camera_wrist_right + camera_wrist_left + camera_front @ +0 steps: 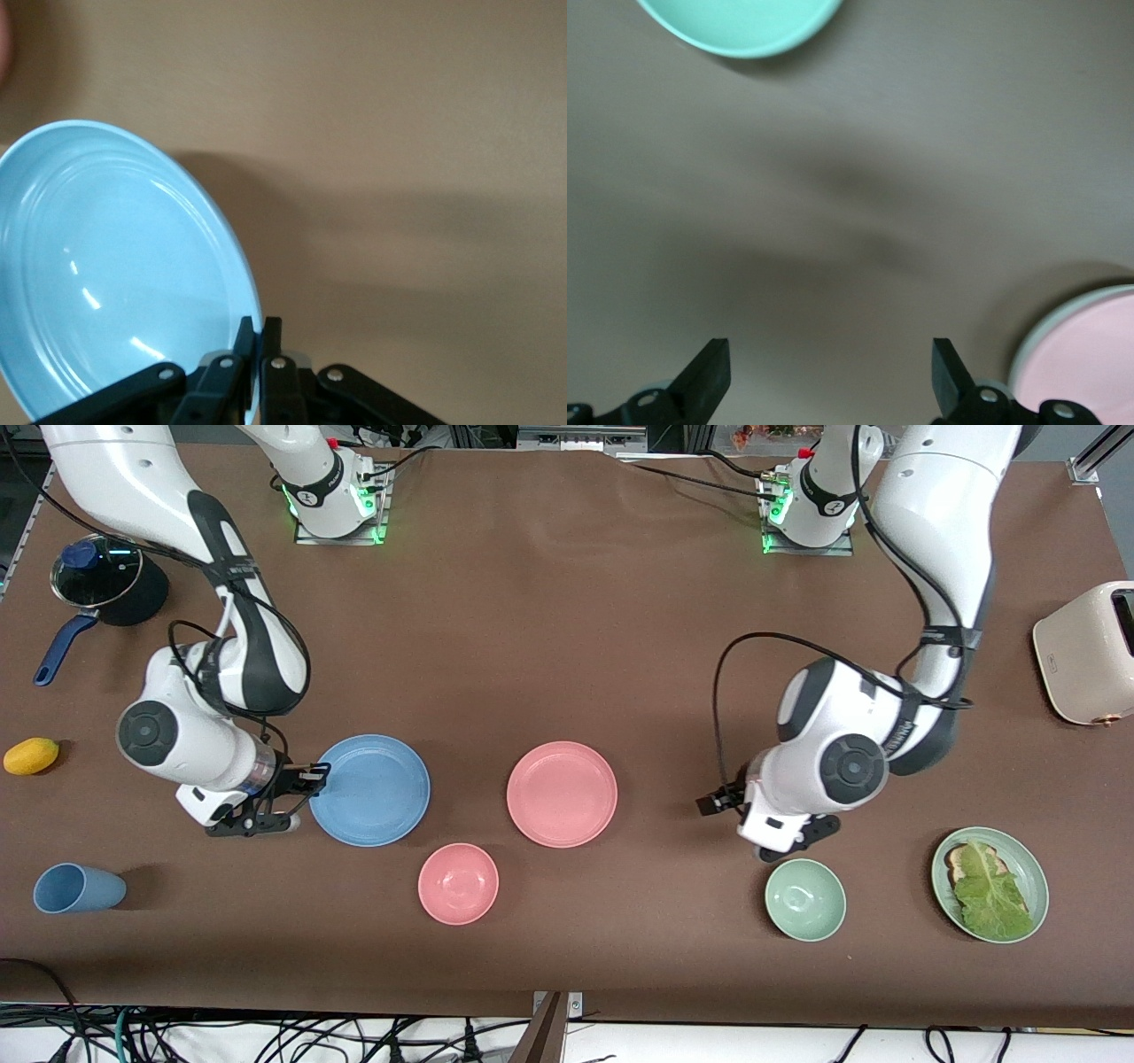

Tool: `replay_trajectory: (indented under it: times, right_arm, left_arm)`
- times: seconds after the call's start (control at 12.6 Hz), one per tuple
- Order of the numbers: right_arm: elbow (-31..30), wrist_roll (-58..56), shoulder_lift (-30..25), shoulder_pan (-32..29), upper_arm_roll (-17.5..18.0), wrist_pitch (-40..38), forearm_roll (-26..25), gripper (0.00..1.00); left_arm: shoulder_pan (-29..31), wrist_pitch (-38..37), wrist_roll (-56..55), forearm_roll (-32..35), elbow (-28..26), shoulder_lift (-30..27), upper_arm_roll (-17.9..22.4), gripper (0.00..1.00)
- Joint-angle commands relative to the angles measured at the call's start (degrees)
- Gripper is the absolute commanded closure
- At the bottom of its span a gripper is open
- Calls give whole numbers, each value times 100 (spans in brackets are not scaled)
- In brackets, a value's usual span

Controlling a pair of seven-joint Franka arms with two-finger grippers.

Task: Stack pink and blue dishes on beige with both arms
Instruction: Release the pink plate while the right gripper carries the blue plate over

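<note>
While the blue plate [370, 789] is held up off the desk [567, 646] toward the right arm's end, its rim is pinched by the shut fingers [244, 341] of the right gripper [301, 784], so the pick-up of that plate is judged to be the step in hand. The pink plate [562, 794] rests beside it, near mid-desk, untouched. No beige plate is seen in any view, so the pink plate is taken as the stacking target. The left gripper [831, 367] is held well above bare desk between the pink plate and the green bowl [804, 899], fingers spread wide and empty. Next, a carry of the blue plate to the pink plate is called for, kept level so that it is not tipped out of the thin grip
</note>
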Motion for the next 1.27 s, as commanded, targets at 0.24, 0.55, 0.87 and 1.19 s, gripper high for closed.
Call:
replay_trajectory:
  times: [0.24, 0.55, 0.87, 1.19]
  right_arm:
    - [819, 865, 94, 578, 64, -621, 473, 100]
    - [1012, 2648, 392, 1465, 55, -315, 447, 100]
    - [1039, 3863, 787, 2152, 38, 546, 394, 100]
    - [1039, 4532, 1209, 2530, 20, 1425, 394, 100]
  left_arm:
    - [1187, -662, 2247, 383, -77, -240, -36, 0]
    - [1698, -908, 3275, 550, -60, -511, -45, 0]
    - [1989, -1102, 3991, 437, -269, -1283, 77, 0]
    - [1201, -786, 4000, 304, -1428, -2820, 822, 0]
